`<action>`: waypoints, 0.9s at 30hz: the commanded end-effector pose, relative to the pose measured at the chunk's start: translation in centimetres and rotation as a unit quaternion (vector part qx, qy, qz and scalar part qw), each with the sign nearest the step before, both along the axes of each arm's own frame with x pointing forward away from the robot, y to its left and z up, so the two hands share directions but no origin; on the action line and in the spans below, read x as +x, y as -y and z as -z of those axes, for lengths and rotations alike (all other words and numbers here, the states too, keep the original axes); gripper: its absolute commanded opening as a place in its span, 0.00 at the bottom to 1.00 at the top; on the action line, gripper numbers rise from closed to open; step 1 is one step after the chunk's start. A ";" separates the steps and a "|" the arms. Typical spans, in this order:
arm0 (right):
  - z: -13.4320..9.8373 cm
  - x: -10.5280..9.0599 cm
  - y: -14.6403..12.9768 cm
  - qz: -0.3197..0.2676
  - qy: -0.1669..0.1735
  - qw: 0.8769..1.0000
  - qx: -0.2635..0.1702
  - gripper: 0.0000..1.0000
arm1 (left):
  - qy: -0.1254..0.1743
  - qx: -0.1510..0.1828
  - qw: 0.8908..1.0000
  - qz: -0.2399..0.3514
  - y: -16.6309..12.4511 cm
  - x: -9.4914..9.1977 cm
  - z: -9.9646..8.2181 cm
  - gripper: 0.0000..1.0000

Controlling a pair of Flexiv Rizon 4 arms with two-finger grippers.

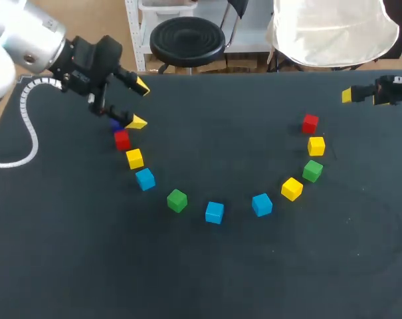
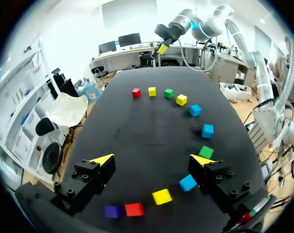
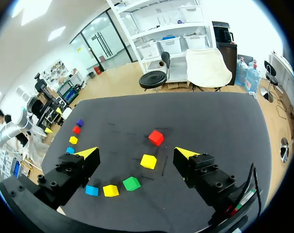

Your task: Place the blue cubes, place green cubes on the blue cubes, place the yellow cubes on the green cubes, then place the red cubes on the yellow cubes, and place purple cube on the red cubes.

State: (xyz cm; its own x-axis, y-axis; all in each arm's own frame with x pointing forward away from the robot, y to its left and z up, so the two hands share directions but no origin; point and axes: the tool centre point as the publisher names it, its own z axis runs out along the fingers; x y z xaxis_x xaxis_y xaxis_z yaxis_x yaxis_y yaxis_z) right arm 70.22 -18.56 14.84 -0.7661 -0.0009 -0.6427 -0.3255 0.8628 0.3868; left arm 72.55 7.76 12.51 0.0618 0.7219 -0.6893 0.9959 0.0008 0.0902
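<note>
Black bench (image 1: 207,279) holds all the cubes (image 1: 214,212) singly in an arc, the purple cube (image 1: 115,124) at its upper-left end: nothing is stacked, every layer remains. The left claw (image 1: 139,104) gapes empty over the purple cube; the right claw (image 1: 363,98) hangs spread, empty, at upper right. No readable writing.

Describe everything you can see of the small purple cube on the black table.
The small purple cube is a plain, matt, evenly coloured block with sharp edges. It sits flat on the black table at the end of the curved row, close beside a red cube; contact between them cannot be judged. The open left gripper hangs above it, touching nothing, and partly hides it in the head view.
</note>
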 end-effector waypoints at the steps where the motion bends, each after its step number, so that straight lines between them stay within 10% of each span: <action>1: -0.1 -0.2 -0.1 0.003 0.000 1.000 -0.003 1.00 | 0.004 0.003 1.000 0.025 1.0 1.6 0.0 1.00; 8: -0.1 -0.2 -0.1 0.003 0.000 1.000 -0.003 1.00 | -0.025 0.100 0.995 -0.004 0.7 1.6 1.8 1.00; 27: -0.1 -0.2 -0.1 0.003 0.000 1.000 -0.003 1.00 | -0.048 0.067 0.995 -0.056 -3.2 1.6 3.4 1.00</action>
State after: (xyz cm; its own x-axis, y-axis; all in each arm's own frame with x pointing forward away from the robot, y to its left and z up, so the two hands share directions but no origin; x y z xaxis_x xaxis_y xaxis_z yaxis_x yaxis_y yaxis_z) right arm 70.22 -18.57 14.85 -0.7661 -0.0009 -0.6427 -0.3256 0.8627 0.3869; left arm 74.40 10.84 9.12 -0.0885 0.8085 -0.5819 0.9944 0.1061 -0.0039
